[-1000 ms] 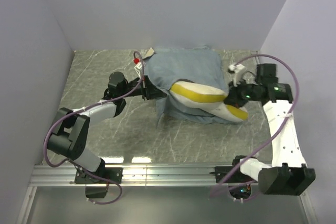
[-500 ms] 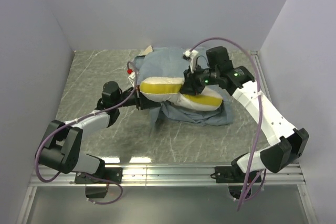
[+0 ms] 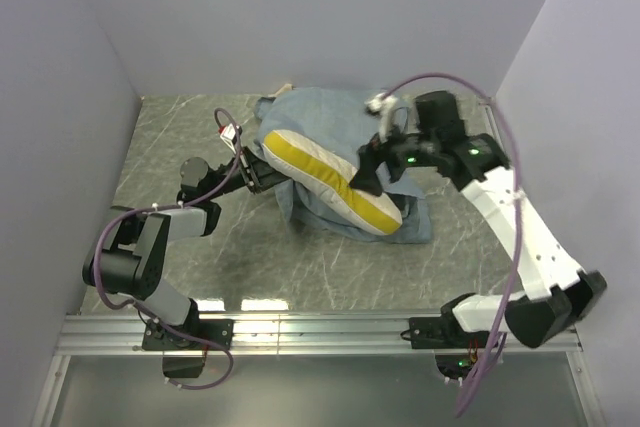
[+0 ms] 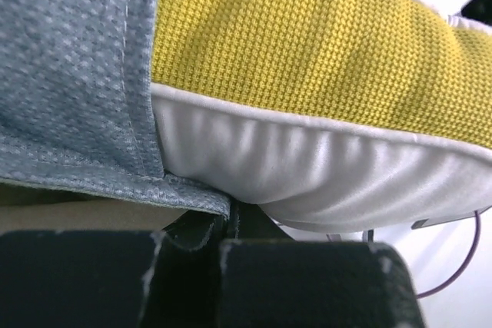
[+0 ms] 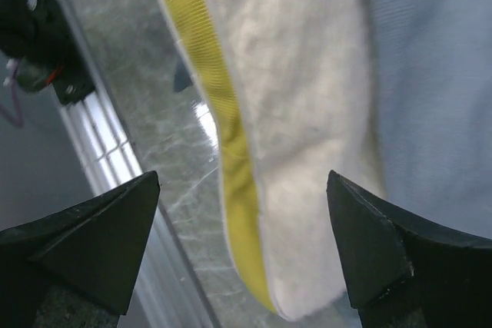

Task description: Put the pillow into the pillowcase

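Swung round since half a second ago, the thick cream-white foam pillow [image 3: 312,169] with the yellow knit side edge now lies on a slant in the top view. It runs from far-left to near-right, where before it lay almost level across the table. Its far-left end has also shifted a little further left.

It rests on top of the large limp blue-grey fabric pillowcase [image 3: 325,115]. The pillowcase is spread beneath it and shows past it on the far side and along the near-right edge. Only the far-left end of the pillow meets the case's edge. In the left wrist view the hemmed blue-grey cloth [image 4: 69,74] overlaps that end of the pillow [image 4: 323,59], covering part of the yellow band and the white face below it.

The left gripper [image 3: 258,175] sits at this end. Its black fingers [image 4: 307,282] are drawn together with only a thin slit between them, and the hem of the pillowcase runs down into that slit, so it is clamped on the cloth.

The right gripper [image 3: 368,175] has moved slightly toward the near-right and hangs over the pillow's middle. In its wrist view the jaws stand wide apart and hold nothing [image 5: 244,182]. The cream face and yellow edge of the pillow [image 5: 300,97] lie below them, with the pillowcase [image 5: 430,74] to one side.

Around the bundle is the grey marbled tabletop [image 3: 190,132]. A ribbed aluminium rail [image 3: 320,332] runs along the near edge, and purple cables [image 3: 450,82] loop from both arms.
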You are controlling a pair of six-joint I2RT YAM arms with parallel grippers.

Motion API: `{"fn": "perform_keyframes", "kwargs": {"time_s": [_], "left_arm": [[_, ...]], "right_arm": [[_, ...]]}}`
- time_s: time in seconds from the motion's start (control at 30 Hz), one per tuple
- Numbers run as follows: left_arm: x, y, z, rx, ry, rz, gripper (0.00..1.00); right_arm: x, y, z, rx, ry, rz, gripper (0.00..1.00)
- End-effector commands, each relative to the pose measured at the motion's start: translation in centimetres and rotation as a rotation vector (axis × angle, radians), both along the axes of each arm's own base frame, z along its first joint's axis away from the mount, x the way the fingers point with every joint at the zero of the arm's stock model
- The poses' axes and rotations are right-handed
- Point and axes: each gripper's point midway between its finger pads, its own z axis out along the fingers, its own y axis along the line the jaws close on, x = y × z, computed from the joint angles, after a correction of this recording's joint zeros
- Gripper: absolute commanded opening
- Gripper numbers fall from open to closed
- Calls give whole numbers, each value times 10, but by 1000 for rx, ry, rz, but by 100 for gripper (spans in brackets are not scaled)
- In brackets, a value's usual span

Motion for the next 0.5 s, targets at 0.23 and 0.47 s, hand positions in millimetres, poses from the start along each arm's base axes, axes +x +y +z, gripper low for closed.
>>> {"fn": "perform_keyframes", "kwargs": {"time_s": [0.23, 0.47], "left_arm": [[8, 5, 43, -71, -138, 22, 0], [8, 4, 44, -59, -149, 5, 0]], "right_arm": [[12, -185, -89, -187, 223, -476, 97], [-7, -211, -171, -171, 537, -559, 96]]}}
